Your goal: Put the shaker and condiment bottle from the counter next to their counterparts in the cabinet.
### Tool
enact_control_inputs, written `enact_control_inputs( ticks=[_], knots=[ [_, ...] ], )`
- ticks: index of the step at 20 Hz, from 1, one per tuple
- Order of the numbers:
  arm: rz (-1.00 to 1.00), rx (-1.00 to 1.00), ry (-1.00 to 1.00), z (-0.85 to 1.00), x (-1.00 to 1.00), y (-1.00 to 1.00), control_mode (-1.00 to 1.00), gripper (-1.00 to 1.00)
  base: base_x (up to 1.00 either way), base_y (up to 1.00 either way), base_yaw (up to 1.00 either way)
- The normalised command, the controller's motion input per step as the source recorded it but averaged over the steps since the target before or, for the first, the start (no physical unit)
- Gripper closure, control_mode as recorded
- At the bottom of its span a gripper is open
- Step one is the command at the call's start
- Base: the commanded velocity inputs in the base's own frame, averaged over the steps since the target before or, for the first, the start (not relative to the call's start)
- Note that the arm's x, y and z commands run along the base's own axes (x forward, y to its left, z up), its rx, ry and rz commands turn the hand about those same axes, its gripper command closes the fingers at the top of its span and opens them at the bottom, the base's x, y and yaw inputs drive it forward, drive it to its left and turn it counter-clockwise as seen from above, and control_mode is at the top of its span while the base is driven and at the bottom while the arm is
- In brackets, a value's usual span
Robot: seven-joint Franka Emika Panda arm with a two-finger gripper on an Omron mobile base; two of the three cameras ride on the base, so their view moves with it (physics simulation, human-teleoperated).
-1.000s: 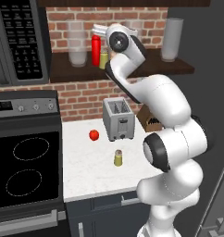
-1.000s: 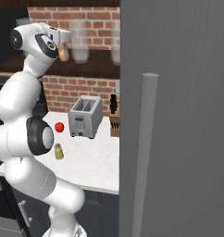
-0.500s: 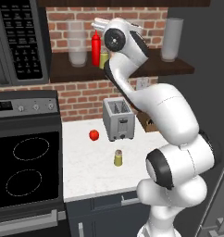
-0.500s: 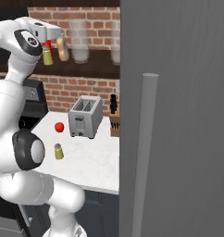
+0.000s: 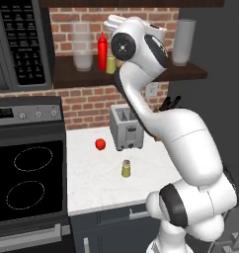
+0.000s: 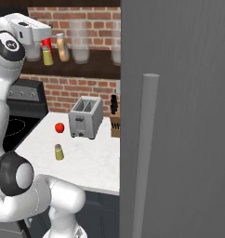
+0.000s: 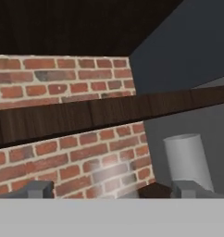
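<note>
Brick-backed cabinet [image 5: 141, 79] shelf above a white counter [image 5: 97, 183]: the condiment bottle [image 6: 63, 48] stands on the shelf beside the red squeeze bottle [image 5: 102, 51] and a small shaker [image 6: 48, 57]. The second shaker [image 5: 126, 168] stands alone on open counter, well apart from the toaster [image 5: 125, 127] and near the front edge. The gripper [image 7: 109, 190], jaws spread wide and holding nothing, faces the shelf edge.
</note>
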Motion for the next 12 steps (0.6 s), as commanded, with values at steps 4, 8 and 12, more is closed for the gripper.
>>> enact_control_inputs(
  ticks=[4, 8, 12],
  knots=[
    [-0.10, 0.00, 0.00, 0.00, -0.78, -0.16, -1.00, -1.00, 0.00, 0.00, 0.00],
    [-0.09, 0.00, 0.00, 0.00, -0.85, -0.14, -1.00, -1.00, 0.00, 0.00, 0.00],
    [-0.09, 0.00, 0.00, 0.00, -0.93, -0.20, -1.00, -1.00, 0.00, 0.00, 0.00]
  ],
)
